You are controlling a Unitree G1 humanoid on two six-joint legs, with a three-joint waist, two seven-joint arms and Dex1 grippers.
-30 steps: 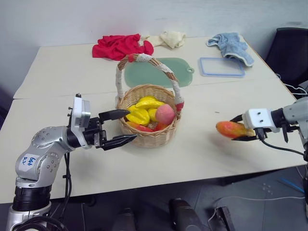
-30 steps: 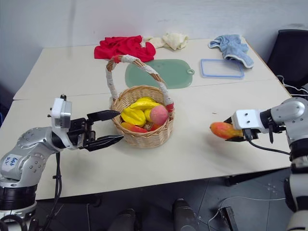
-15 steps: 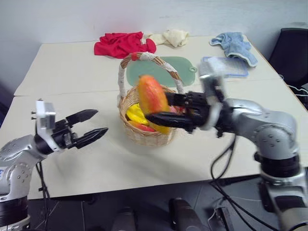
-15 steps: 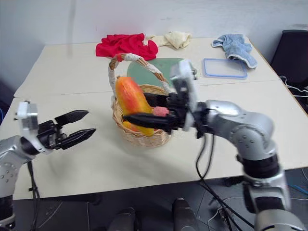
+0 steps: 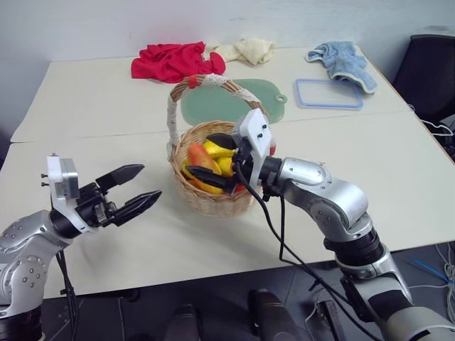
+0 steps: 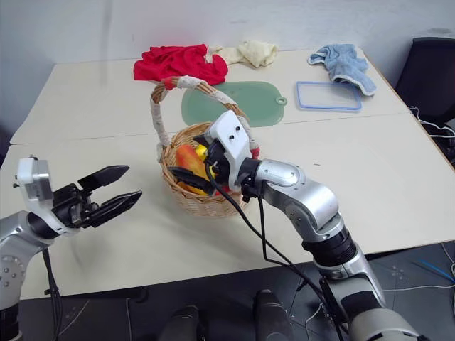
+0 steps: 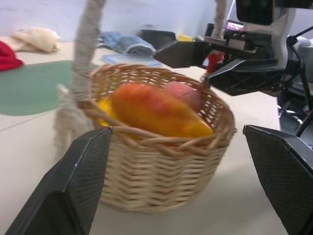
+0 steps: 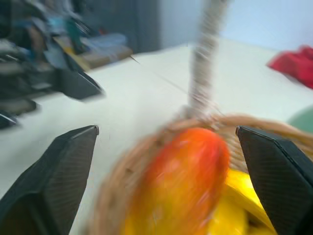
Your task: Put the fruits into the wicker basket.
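The wicker basket [image 5: 213, 195] stands mid-table, its tall wrapped handle [image 5: 173, 114] arching over it. The orange-yellow mango [image 5: 201, 158] lies inside on yellow banana-like fruits [image 5: 220, 150]. Beside it, in the left wrist view, sits the pink peach [image 7: 183, 94]. My right gripper [image 5: 212, 160] hangs just over the basket's mouth, open, its fingers spread apart from the mango [image 8: 186, 171]. Off to the basket's left, my left gripper [image 5: 151, 181] is open with nothing in it, a short gap from the rim.
Behind the basket lie a green mat [image 5: 234, 106] and a clear blue-edged lid [image 5: 328, 94]. At the far edge are a red cloth [image 5: 174, 62], a cream cloth [image 5: 245, 50] and a blue cloth [image 5: 341, 58]. A black chair [image 5: 434, 71] stands at the right.
My right gripper carried the mango from the table's right side over the basket, then opened; the mango now lies inside. The left gripper drew back to the left, away from the basket.
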